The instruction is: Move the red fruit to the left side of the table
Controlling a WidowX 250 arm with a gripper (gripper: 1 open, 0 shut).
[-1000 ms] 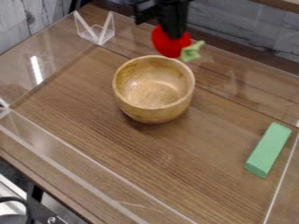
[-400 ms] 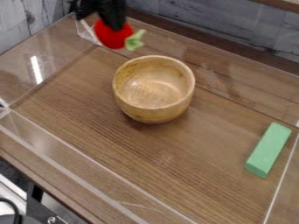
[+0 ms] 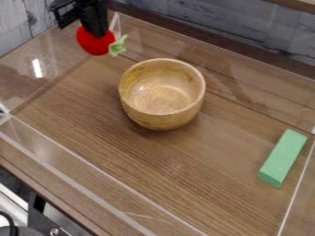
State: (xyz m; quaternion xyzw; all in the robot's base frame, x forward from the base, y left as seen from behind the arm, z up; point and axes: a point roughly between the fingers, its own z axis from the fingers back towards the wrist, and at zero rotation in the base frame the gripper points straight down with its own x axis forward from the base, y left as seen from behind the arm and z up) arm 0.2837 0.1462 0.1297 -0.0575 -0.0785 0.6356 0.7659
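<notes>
The red fruit (image 3: 94,39), a small strawberry with a light green leafy cap pointing right, hangs at the upper left of the view above the brown wood-grain table (image 3: 135,166). My black gripper (image 3: 87,25) comes down from the top edge and is shut on the fruit's upper part. The fruit is off the tabletop, near the far-left clear wall and up-left of the wooden bowl. A fingertip shows in front of the fruit.
A round wooden bowl (image 3: 161,92) stands near the table's middle. A flat light-green block (image 3: 283,158) lies at the right edge. Low clear acrylic walls (image 3: 37,69) ring the table, with a clear bracket at the far-left corner.
The gripper has carried the red fruit leftward across the far side of the table, from above the bowl's far rim to the far-left corner area, sinking slightly.
</notes>
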